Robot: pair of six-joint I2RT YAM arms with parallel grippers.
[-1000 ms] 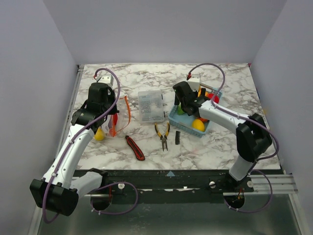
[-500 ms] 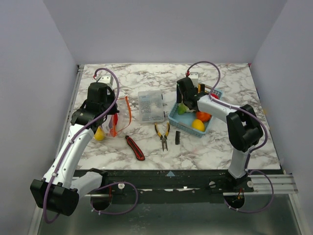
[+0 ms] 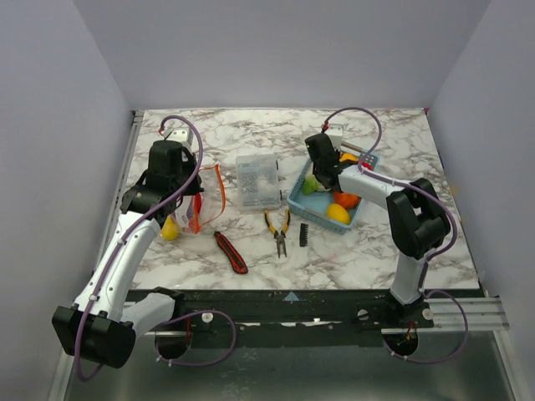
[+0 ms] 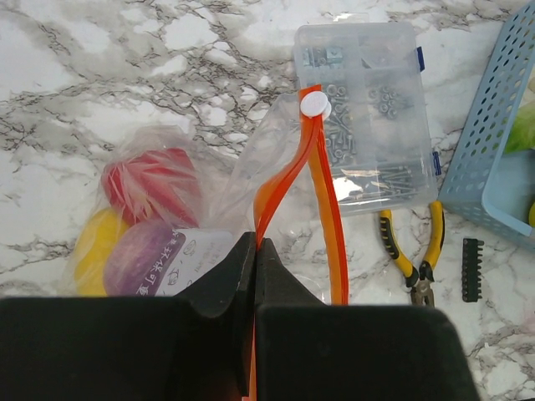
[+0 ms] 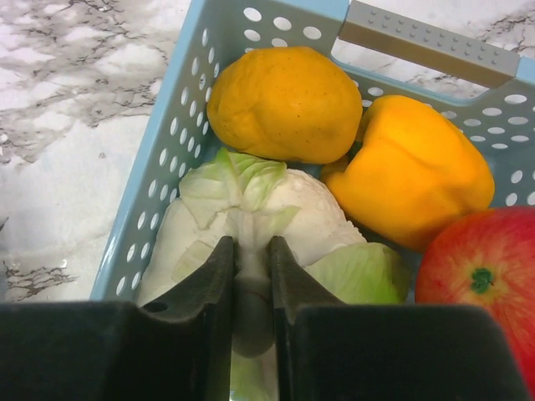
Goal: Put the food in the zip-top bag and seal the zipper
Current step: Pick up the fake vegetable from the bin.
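Lying near the table's (image 3: 376,251) left edge, the zip-top bag (image 4: 267,150) gapes. Its zipper (image 4: 324,192) is split into two orange strands that meet at a white slider (image 4: 315,104). The left gripper (image 4: 255,251) is pressed together on one strand. Red, yellow and purple food (image 4: 150,188) sits inside the bag. Bare marble lies behind the bag, and a narrow strip separates it from the compartment box (image 4: 368,109).

The pliers (image 4: 410,259) and utility knife (image 3: 231,251) lie nearer the front. In the blue basket (image 5: 180,109), hard against its wall, the right gripper (image 5: 251,251) pinches the white-and-green cabbage piece (image 5: 251,200). An orange lump (image 5: 284,104) and a yellow pepper (image 5: 414,171) touch it. The bag's white label (image 4: 180,255) carries print too small to read.
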